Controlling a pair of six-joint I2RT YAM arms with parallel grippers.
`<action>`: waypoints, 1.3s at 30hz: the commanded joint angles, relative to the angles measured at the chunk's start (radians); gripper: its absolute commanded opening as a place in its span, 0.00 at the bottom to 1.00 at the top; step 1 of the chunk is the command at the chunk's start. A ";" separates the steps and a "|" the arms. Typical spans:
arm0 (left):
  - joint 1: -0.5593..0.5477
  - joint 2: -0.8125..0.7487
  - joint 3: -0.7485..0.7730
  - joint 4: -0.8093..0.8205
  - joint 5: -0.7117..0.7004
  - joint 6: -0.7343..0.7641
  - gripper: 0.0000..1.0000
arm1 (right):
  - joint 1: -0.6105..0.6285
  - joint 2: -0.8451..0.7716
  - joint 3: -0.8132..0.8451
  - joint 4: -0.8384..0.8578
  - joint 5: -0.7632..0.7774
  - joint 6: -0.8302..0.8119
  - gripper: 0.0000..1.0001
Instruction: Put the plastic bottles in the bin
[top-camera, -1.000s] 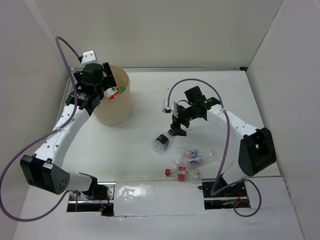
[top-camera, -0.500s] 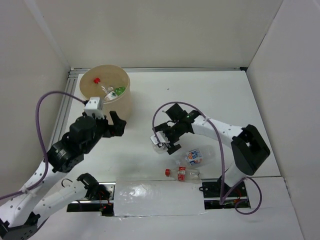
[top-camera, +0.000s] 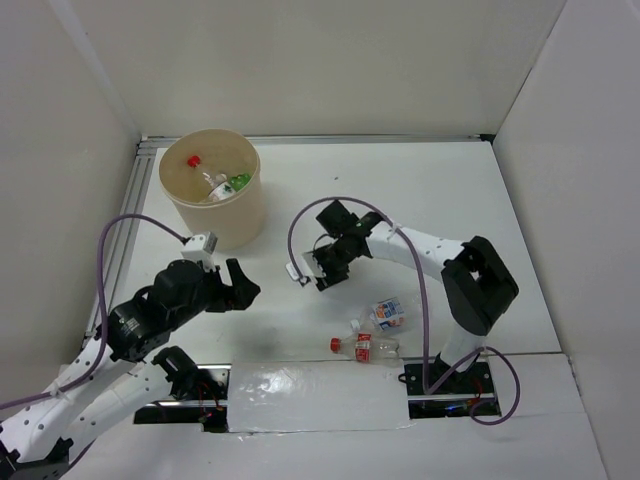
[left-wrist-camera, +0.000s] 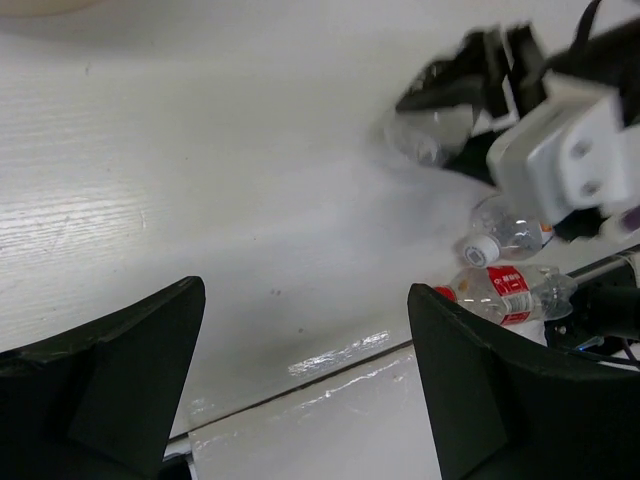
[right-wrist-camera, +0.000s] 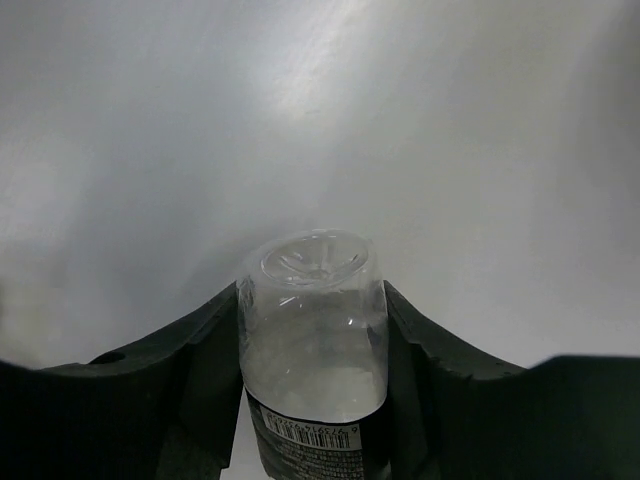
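Roughly half the job looks done, with two of the plastic bottles lying loose on the bench (top-camera: 420, 190). Both are on the near side of the right end effector (top-camera: 320, 272). The red-labelled bottle (top-camera: 366, 346) is on its side closest to the arm bases. The blue-and-white-labelled bottle (top-camera: 388, 313) is just beyond it, closer to that end effector but not touching it. The left end effector (left-wrist-camera: 305, 300) hangs over bare bench with its fingers spread wide and nothing between them. The loose pair lies well off to its right, and the right end effector is nearer to it on the same side. The right end effector is clamped on a dark-labelled bottle (right-wrist-camera: 312, 350), a finger pressed to each flank and the clear base pointing away from the wrist. Whether that bottle is lifted off the bench cannot be told. The bin (top-camera: 225, 225) stands farther back, beyond the left end effector and to the left of the right one. Inside it show a red cap (top-camera: 194, 160), a clear bottle (top-camera: 214, 187) and a green bottle (top-camera: 238, 181) lying together on the bottom, so about three seem to be in already. By that count the held bottle and the two loose ones remain.
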 joint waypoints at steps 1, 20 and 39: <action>-0.004 0.015 0.007 0.059 0.065 -0.026 0.95 | -0.036 -0.050 0.214 -0.056 -0.054 0.092 0.25; -0.013 0.092 -0.148 0.218 0.313 -0.105 0.92 | 0.034 0.515 1.306 0.612 -0.185 0.969 0.31; -0.416 0.516 0.062 0.461 0.257 0.298 0.94 | -0.167 0.278 1.165 0.249 -0.161 1.128 0.28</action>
